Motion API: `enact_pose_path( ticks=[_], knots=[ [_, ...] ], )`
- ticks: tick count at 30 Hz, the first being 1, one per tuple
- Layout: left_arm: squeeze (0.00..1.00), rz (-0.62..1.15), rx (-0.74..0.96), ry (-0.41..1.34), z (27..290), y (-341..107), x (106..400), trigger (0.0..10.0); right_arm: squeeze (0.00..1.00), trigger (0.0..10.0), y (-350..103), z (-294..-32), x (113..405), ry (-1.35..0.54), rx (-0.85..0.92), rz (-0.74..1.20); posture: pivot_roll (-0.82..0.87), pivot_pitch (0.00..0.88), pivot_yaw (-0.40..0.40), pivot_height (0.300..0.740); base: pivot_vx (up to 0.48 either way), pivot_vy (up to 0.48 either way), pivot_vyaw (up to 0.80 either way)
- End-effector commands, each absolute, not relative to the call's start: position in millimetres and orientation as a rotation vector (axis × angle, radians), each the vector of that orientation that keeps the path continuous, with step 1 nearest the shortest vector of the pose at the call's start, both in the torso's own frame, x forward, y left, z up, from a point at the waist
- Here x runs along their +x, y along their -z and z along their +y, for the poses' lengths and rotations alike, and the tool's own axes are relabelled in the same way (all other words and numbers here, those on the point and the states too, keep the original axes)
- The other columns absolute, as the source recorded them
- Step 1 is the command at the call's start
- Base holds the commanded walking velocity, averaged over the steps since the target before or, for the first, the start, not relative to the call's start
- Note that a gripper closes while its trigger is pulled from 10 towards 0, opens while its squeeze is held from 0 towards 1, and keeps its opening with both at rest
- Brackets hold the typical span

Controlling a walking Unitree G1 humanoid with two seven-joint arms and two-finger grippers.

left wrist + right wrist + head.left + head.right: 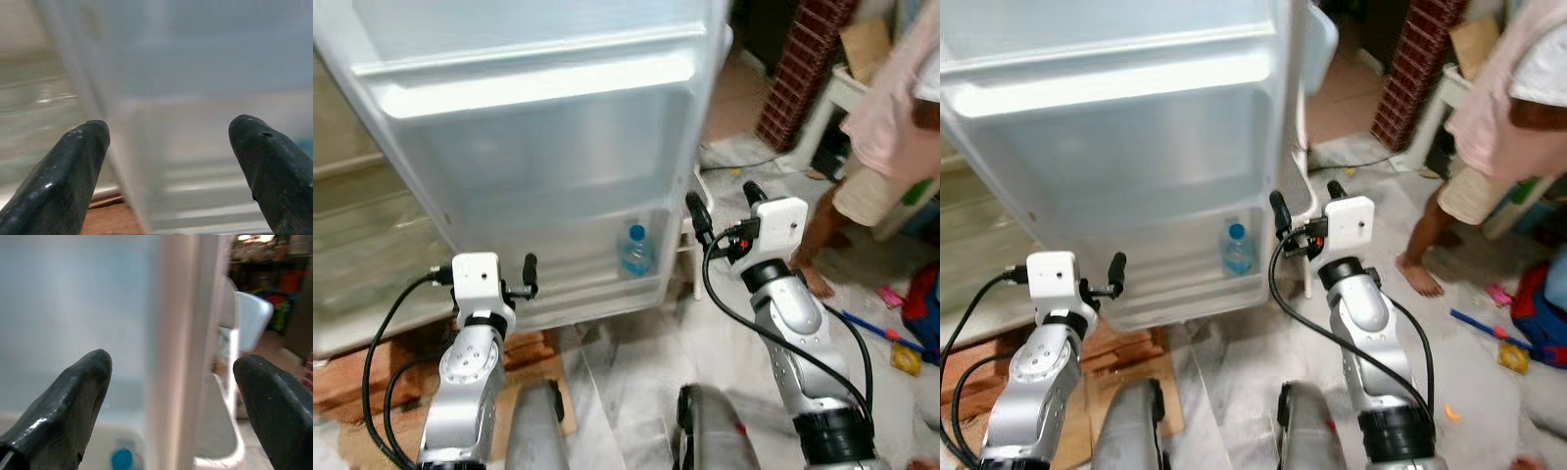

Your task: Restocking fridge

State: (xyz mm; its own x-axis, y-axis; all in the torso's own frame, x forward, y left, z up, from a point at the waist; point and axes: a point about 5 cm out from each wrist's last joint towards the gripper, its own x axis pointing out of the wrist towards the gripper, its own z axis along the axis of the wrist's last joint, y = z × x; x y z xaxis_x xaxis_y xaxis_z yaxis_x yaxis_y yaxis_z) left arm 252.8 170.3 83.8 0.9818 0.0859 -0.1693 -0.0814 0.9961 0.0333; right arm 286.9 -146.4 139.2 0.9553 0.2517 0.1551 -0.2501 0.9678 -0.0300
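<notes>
The white fridge door (pixel 548 147) stands open in front of me. A clear water bottle (pixel 636 252) with a blue cap stands upright in the door's bottom shelf (pixel 597 294). My right gripper (pixel 724 206) is open at the door's free edge, just right of the bottle. In the right wrist view its fingers (pixel 73 396) sit on either side of that edge, with the bottle's cap (pixel 122 459) below. My left gripper (pixel 168 147) is open and holds nothing. It is raised before the door's lower left corner (pixel 530 269).
A person (pixel 891 127) stands barefoot at the right, close to my right arm. Toys lie on the floor there: a blue stick (pixel 867 328) and a yellow piece (pixel 906 357). A brick pillar (pixel 803 69) is behind. Wooden boards (pixel 352 382) lie under the fridge at left.
</notes>
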Motion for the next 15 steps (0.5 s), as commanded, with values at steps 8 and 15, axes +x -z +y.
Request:
enact_pose_path(
  ticks=[8,15],
  knots=[
    [0.0,0.191,0.036,-0.078,174,-81,249,10.0,0.0,10.0,-117,-142,265,-0.264,0.043,-0.018,-0.01,0.0,0.007,0.74,0.0,0.0,0.0],
    [0.0,0.198,0.102,-0.025,183,-83,225,10.0,0.0,10.0,-106,-157,242,-0.241,0.042,0.063,0.0,0.0,0.006,0.74,0.0,0.0,0.0]
  ],
)
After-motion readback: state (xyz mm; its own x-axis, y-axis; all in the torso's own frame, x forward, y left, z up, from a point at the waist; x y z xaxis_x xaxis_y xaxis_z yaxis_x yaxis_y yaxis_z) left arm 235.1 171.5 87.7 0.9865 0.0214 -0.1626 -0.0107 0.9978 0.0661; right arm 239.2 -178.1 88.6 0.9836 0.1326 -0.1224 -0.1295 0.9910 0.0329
